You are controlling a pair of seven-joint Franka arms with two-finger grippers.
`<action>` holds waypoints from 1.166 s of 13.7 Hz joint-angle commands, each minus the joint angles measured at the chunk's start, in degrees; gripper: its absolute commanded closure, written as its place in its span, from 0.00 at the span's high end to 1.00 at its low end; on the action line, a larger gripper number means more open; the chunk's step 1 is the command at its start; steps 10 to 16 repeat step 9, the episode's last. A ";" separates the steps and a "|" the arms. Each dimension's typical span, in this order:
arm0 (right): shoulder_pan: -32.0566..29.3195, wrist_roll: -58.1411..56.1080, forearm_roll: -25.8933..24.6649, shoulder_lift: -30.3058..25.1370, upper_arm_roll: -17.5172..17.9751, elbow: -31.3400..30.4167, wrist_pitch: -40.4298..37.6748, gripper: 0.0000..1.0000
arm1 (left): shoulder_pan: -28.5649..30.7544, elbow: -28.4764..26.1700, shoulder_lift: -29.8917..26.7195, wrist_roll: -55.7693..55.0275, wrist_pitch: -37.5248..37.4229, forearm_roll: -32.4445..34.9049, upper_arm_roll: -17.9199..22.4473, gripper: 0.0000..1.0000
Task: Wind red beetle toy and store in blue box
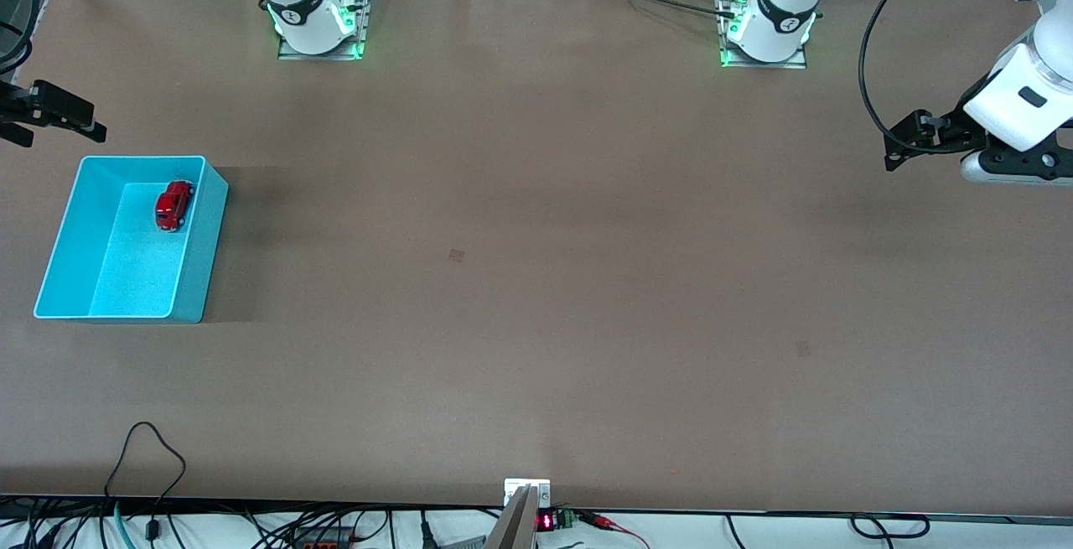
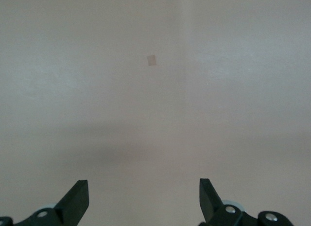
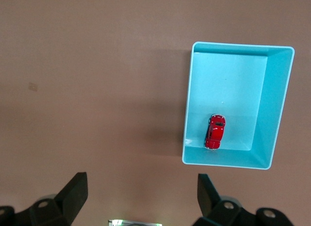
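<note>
Brown paper covers the long table (image 1: 536, 281), and both arm bases stand along its edge farthest from the front camera. At the right arm's end of the table sits the blue box (image 1: 194, 281), and the red beetle toy (image 1: 173, 205) lies inside it on the floor, close to the wall that is farthest from the front camera. The right gripper (image 1: 99, 132) hangs in the air near the table's edge, just beside the box and not over it; its fingers (image 3: 73, 194) stand wide apart and hold nothing. The left gripper (image 1: 890, 151) is raised over the left arm's end of the table, pointing down, with fingers (image 2: 77, 199) spread apart and empty, well away from the box.
</note>
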 commanded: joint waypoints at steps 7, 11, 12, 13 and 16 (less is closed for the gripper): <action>3.45 1.29 -5.19 0.17 -0.99 0.82 -0.50 1.00 | 0.22 -0.50 -0.95 0.20 -0.49 -0.47 -0.03 1.00; 3.45 1.29 -5.10 0.17 -0.90 0.73 -0.58 1.00 | 0.22 -0.50 -0.95 0.20 -0.49 -0.47 -0.03 1.00; 3.45 1.29 -5.10 0.17 -0.90 0.73 -0.58 1.00 | 0.22 -0.50 -0.95 0.20 -0.49 -0.47 -0.03 1.00; 3.45 1.29 -5.10 0.17 -0.90 0.73 -0.58 1.00 | 0.22 -0.50 -0.95 0.20 -0.49 -0.47 -0.03 1.00; 3.45 1.29 -5.10 0.17 -0.90 0.73 -0.58 1.00 | 0.22 -0.50 -0.95 0.20 -0.49 -0.47 -0.03 1.00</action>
